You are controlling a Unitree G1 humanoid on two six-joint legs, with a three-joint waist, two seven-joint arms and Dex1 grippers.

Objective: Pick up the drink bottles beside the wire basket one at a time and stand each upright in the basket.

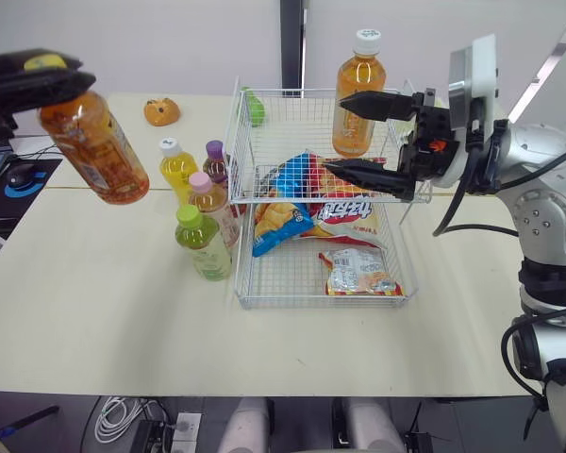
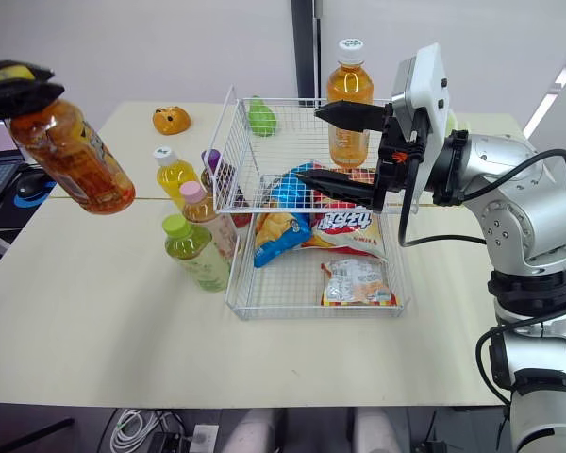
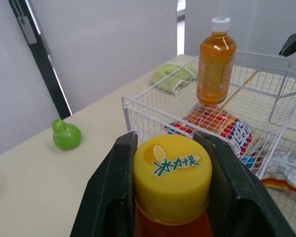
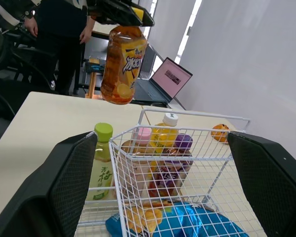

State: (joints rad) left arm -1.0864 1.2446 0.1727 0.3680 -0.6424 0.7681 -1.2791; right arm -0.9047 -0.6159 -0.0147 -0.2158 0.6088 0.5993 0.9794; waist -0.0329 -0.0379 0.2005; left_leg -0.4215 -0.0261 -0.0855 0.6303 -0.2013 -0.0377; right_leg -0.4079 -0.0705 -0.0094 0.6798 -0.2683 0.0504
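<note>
1 bottle (image 1: pixel 357 94), snack bags (image 1: pixel 307 203) in basket (image 1: pixel 245 142) — left pincer (image 3: pixel 168 148) clamps yellow-capped bottle (image 1: pixel 94 146); right pincer (image 1: pixel 334 135) spread.

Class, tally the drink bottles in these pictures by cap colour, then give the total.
White-capped bottles: 2
Yellow-capped bottle: 1
Purple-capped bottle: 1
Pink-capped bottle: 1
Green-capped bottle: 1
Total: 6

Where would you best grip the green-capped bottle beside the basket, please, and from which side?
Probably the neck just under its cap, from above. The green-capped bottle stands upright, with the pink-capped bottle close behind and the basket wall close on its right, so the top is the freest approach.
</note>
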